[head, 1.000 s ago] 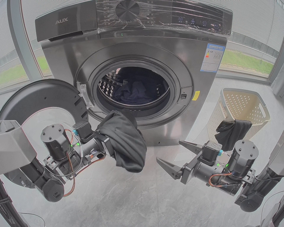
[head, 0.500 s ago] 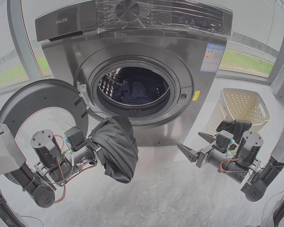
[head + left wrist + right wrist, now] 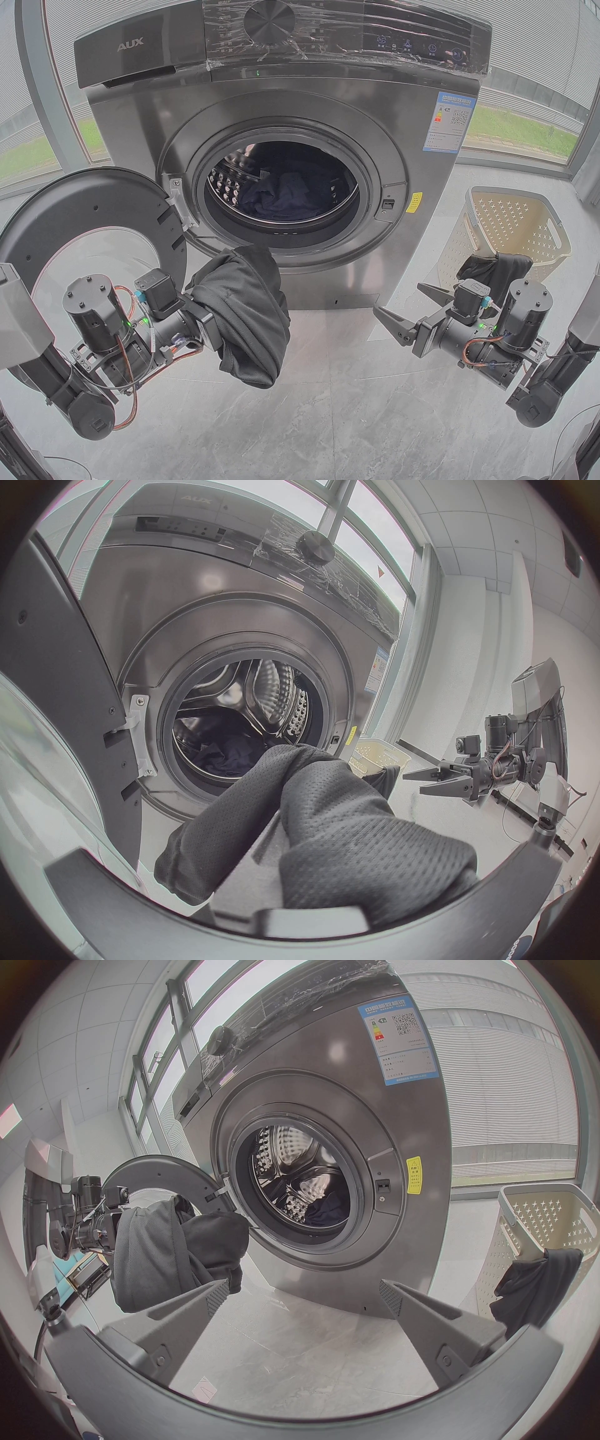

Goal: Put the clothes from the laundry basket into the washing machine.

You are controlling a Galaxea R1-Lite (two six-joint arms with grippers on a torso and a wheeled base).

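Hanging bunched from the left gripper (image 3: pixel 207 317), which is clamped on it, the dark garment (image 3: pixel 247 312) lies just below and left of the washing machine's open drum (image 3: pixel 281 187), nearer this arm, while the right gripper (image 3: pixel 400 301) is spread apart near the laundry basket (image 3: pixel 545 211).

The head camera looks forward and down onto the washing machine (image 3: pixel 275 125), its open door (image 3: pixel 87 206) and the floor (image 3: pixel 350 406). The left wrist camera sits low by the door, facing up into the drum (image 3: pixel 240 724), a black garment (image 3: pixel 337 830) close before its lens. The right wrist camera looks from low near the laundry basket (image 3: pixel 544 1229). All three share the drum opening.
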